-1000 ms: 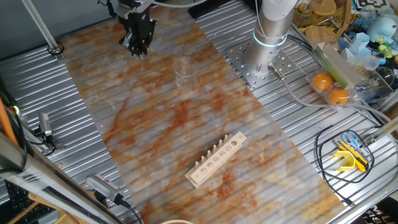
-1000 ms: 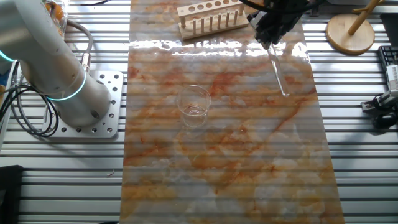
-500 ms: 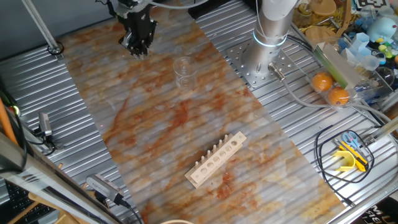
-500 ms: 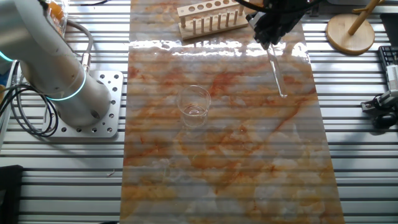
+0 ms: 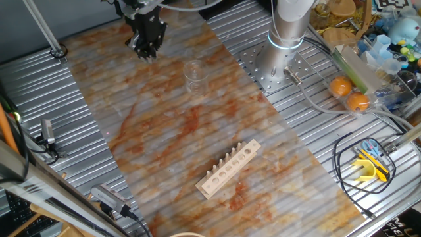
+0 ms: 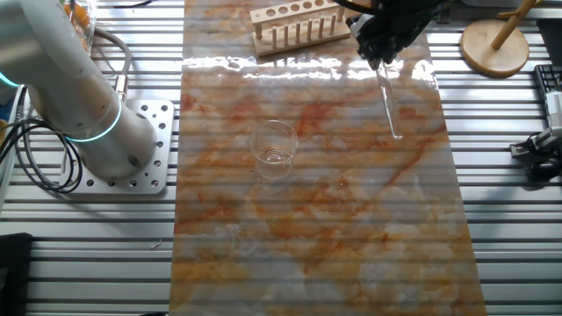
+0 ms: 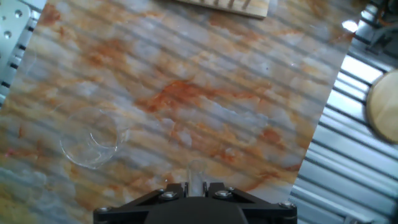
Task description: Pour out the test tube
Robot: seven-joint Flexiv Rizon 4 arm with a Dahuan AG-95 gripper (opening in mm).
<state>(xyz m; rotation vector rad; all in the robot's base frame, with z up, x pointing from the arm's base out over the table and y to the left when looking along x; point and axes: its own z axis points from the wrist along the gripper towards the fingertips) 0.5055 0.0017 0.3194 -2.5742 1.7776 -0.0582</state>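
The end effector [image 6: 384, 46] sits over the far corner of the marbled tabletop [image 6: 316, 228], close beside the wooden rack [image 6: 297, 24] in the other fixed view, w/ its fingers narrowed around the top of the test tube [image 6: 389, 104]. So the tube is held, not lying free: it hangs down from the fingers, long axis roughly along the fingers and only slightly tilted off vertical, lower end above the tabletop, prob. not touching though hard to be sure. In the hand view the tube [image 7: 195, 176] shows as a faint clear stub coming out between the two black finger blocks, pointing straight away from the camera. What matters for the pour: the beaker [image 6: 274, 150] stands well apart from the tube, toward the arm base side & nearer the mat's middle; in the hand view the beaker [image 7: 92, 142] lies off to the left of the end effector [image 7: 196, 188], not under it. In one fixed view the end effector [image 5: 146, 41] and beaker [image 5: 193, 76] are likewise separated, tube itself not discernible there. Judgement: next move needs a sideways carry to bring the tube's mouth over the beaker rim, then a wrist roll to tip the long axis toward horizontal. Only one arm, so no choice of side.
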